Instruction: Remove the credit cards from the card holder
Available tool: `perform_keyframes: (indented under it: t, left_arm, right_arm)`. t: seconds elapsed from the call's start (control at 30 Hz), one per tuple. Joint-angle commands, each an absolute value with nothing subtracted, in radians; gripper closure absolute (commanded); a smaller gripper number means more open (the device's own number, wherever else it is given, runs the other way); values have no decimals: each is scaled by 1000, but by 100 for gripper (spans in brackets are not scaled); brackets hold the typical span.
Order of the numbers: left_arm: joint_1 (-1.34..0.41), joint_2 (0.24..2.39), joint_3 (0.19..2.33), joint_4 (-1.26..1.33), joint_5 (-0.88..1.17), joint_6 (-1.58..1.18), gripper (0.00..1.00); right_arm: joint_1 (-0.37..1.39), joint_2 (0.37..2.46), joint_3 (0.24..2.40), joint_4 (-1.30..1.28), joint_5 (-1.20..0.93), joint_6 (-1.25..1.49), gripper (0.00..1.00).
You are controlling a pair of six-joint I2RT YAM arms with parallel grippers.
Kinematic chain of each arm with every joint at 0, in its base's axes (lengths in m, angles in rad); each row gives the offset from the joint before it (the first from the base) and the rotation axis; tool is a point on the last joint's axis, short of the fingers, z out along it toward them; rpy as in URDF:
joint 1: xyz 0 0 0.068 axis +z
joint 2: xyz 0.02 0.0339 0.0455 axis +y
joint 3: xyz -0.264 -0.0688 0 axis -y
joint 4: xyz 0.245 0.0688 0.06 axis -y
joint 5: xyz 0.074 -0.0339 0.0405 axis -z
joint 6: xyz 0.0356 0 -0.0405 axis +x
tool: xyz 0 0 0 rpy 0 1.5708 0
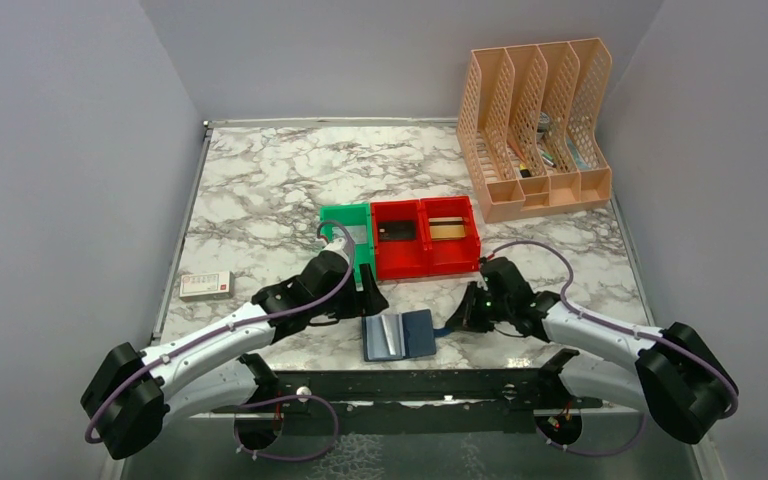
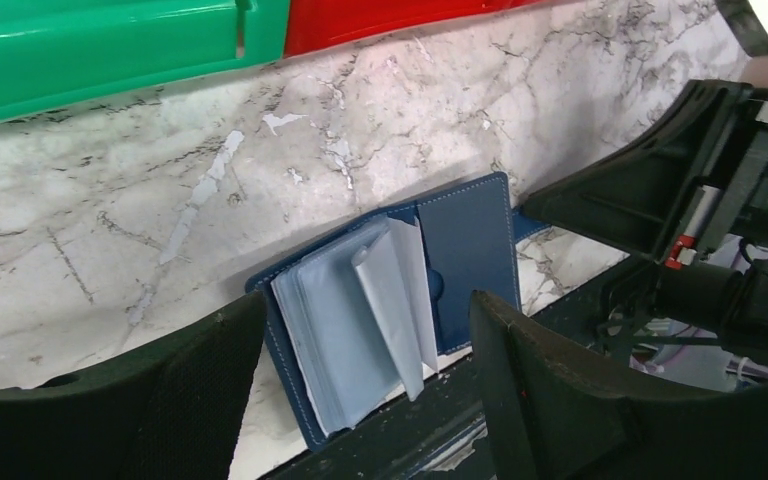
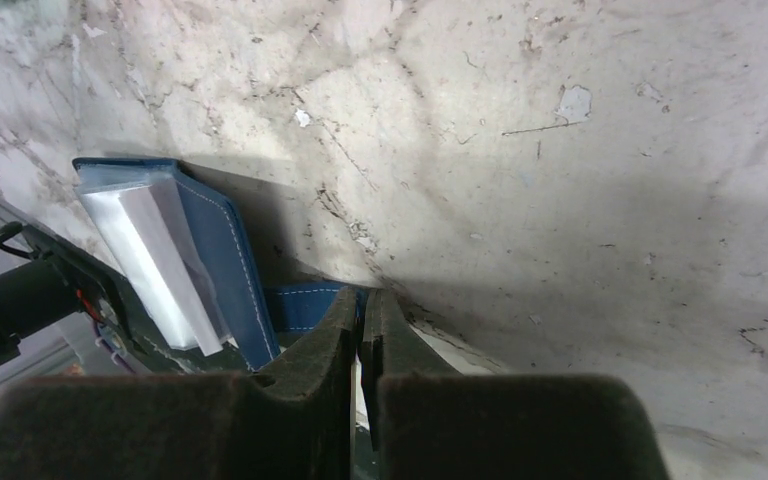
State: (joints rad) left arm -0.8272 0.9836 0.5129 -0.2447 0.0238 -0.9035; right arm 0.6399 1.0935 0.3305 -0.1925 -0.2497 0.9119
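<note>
The card holder (image 1: 398,335) lies open and flat at the near edge of the marble table (image 1: 260,200), between the two arms, with its navy cover to the right and a fan of pale see-through sleeves (image 2: 345,320) to the left. One sleeve stands up from the stack, which gives a way in to the pockets. Whether cards sit in them cannot be told from here.

A short blue strap (image 3: 305,305) runs out from the right side of the cover. The right gripper (image 3: 362,320) is clenched on it, low against the table. This looks like an anchor, so the holder does not slide or fold shut while the other arm works.

The left gripper (image 2: 367,298) hangs just over the sleeves with its jaws apart and nothing between them, one finger on each side of the stack. It seems lined up to close on a sleeve or a card edge.

Just beyond, the green bin (image 1: 350,235) and the red bins (image 1: 426,237) stand within short reach, likely the place for the cards. A peach file rack (image 1: 535,130) stands far right, and a small white box (image 1: 206,285) lies to the left.
</note>
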Motion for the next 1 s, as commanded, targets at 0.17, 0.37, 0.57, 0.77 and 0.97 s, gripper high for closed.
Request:
perform_keyframes:
  t: [0.17,0.37,0.57,0.77,0.97]
  left_arm:
    - [-843,944,528,-217,110,-916,24]
    - [-884,979,500,-225,133,-958,24]
    - [-961,1068,542,-223,106,-954,24]
    - [-982,1133,526,-142,93,-962,30]
    - [-982,1174,508,-36,77,-990,39]
  right_arm:
    - [637,1209,352,-211,-192,870,99]
    - [637,1231,337,-207,-189,869,99]
    - [637,1226,337,-210,-186,871,99]
    - [637,1200,339,-202,-189,884,98]
    - [637,1151,332,-201,-205,862,93]
